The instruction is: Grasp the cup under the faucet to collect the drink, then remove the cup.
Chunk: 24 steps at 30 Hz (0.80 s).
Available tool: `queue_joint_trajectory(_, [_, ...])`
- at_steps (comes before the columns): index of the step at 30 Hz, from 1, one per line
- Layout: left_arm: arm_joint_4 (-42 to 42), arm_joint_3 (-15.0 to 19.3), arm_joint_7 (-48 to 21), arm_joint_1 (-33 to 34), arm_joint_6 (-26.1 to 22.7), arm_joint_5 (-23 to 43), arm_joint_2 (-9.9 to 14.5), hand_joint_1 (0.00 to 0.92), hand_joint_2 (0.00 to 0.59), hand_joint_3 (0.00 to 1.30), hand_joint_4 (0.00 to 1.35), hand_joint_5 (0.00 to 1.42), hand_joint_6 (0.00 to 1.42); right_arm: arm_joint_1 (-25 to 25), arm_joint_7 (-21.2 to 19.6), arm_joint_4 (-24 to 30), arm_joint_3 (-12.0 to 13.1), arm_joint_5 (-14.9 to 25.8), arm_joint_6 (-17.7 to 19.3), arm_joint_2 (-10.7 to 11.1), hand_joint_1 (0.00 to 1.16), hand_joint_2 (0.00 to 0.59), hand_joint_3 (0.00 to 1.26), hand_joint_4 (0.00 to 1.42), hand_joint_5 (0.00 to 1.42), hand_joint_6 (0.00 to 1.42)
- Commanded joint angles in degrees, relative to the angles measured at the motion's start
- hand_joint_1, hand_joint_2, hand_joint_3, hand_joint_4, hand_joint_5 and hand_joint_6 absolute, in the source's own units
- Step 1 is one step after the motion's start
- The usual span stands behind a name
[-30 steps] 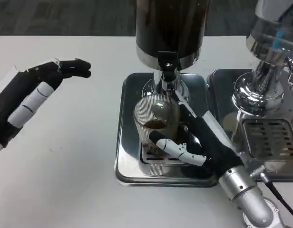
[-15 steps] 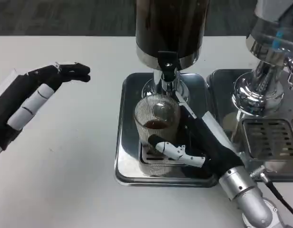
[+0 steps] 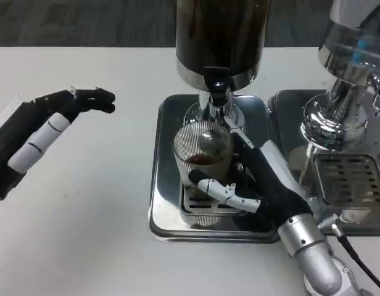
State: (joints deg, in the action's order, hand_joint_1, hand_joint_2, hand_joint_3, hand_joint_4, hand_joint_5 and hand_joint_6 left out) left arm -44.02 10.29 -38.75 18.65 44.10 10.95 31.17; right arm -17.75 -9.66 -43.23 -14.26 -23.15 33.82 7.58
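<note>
While the left hand (image 3: 39,132) hovers over the white table (image 3: 103,209) with fingers extended and holding nothing, the ribbed glass cup (image 3: 201,154) stands under the faucet (image 3: 218,92), with the right hand's (image 3: 258,185) fingers (image 3: 224,191) closing around it.

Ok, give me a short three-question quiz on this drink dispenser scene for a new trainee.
1. True or false: the right hand grips the ribbed glass cup.
2. What does the cup hold? A) nothing B) a little dark drink C) ice cubes
3. Fill in: the cup stands on the dispenser's metal ______, under the faucet.

Key
1. False; its fingers are still closing around the cup.
2. B.
3. Drip tray. Meanwhile the left hand hovers over the white table, holding nothing.
</note>
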Motion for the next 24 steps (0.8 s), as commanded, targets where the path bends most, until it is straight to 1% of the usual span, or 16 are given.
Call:
queue_joint_trajectory(1, [0.6, 0.6, 0.6, -0.6, -0.6, -0.3, 0.8, 0.0, 0.216, 0.4, 0.38, 0.25, 0.17, 0.1, 0.0, 0.0, -1.5, -1.6, -2.2, -0.1, 0.52, 0.224, 0.11, 0.21, 0.27, 0.41])
queue_joint_trajectory(5, [0.7, 0.7, 0.8, -0.8, -0.5, -0.3, 0.9, 0.0, 0.217, 0.4, 0.38, 0.25, 0.17, 0.3, -1.5, 0.5, -1.9, -2.4, -3.1, -0.2, 0.54, 0.221, 0.17, 0.25, 0.31, 0.45])
queue_joint_trajectory(12, [1.0, 0.7, 1.0, -1.4, -0.3, -0.6, 0.9, 0.0, 0.219, 0.4, 0.38, 0.26, 0.17, 1.4, -6.9, 0.9, -2.7, -4.3, -3.6, -0.7, 0.55, 0.221, 0.27, 0.37, 0.41, 0.54])
queue_joint_trajectory(16, [1.2, 0.6, 1.2, -1.5, -0.3, -0.7, 0.8, 0.0, 0.22, 0.4, 0.38, 0.26, 0.17, 1.8, -9.6, 0.7, -2.7, -4.8, -3.3, -0.9, 0.55, 0.234, 0.31, 0.44, 0.49, 0.64])
queue_joint_trajectory(24, [1.3, 0.5, 1.3, -1.6, -0.4, -0.7, 0.8, 0.0, 0.221, 0.4, 0.38, 0.26, 0.17, 2.8, -14.7, -0.1, -2.5, -5.3, -2.1, -1.3, 0.58, 0.233, 0.4, 0.55, 0.63, 0.82])
